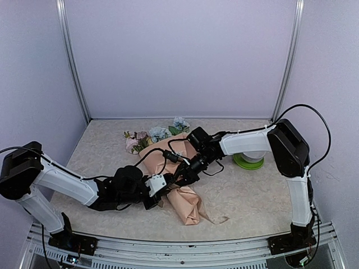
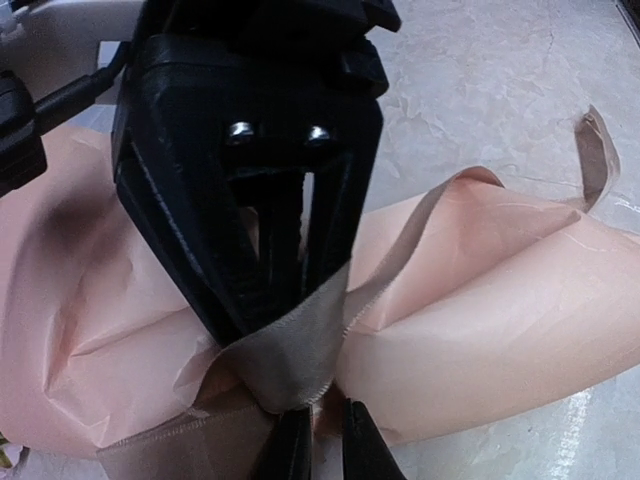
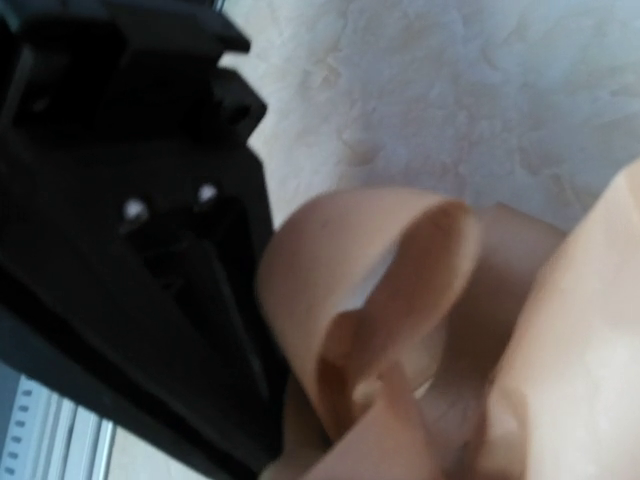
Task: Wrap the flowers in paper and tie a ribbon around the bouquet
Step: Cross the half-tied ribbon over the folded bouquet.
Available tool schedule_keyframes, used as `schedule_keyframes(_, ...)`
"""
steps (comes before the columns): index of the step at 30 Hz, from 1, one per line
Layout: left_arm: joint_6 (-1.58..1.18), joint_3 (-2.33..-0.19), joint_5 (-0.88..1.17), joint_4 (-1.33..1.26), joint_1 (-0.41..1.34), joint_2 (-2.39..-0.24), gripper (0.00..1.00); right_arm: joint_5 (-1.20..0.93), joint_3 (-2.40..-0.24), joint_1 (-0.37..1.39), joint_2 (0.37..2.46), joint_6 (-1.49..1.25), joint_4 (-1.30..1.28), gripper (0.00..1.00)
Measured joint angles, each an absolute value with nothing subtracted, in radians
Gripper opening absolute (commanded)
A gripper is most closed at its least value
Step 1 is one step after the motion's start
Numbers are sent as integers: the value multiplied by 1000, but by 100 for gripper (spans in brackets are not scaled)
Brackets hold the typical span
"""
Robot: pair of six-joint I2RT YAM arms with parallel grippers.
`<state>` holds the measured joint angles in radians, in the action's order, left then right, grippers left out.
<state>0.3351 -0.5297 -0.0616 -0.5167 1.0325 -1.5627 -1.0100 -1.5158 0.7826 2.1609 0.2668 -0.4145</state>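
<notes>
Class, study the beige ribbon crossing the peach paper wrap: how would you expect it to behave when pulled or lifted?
Probably floppy: the ribbon sags and curls into loose loops instead of holding a line. Likely very light, being a thin flat strip. It might slip along the paper, which looks smooth, unless drawn tight.

Green-and-white round object [image 1: 248, 160] on marbled table [image 1: 247, 196], right side; lilac wall [image 1: 179, 56] behind.
</notes>
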Motion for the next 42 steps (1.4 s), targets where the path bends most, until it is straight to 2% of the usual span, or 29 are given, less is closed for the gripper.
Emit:
schedule_keyframes(3,332,-530,-85,-534,1026,-1563,13,-1009,-1523,783,2161,283,-435,28)
schedule_keyframes(13,318,-530,-114,-562,1013,-1574,14,-1010,-1542,787,2172,311,-469,34)
schedule_keyframes(18,313,-530,-113,-572,1011,-1593,14,-1003,-1542,792,2183,307,-465,26)
schedule_keyframes(23,306,-530,-117,-583,1009,-1598,14,-984,-1542,792,2183,297,-457,2)
schedule_keyframes(24,304,-530,-118,-584,1009,-1598,14,-979,-1542,792,2183,295,-456,0)
schedule_keyframes(33,290,-495,-109,-588,1004,-1532,18,-924,-1543,792,2177,293,-459,0)
schedule_keyframes(42,277,-467,-110,-567,999,-1420,38,-877,-1542,792,2137,266,-450,1)
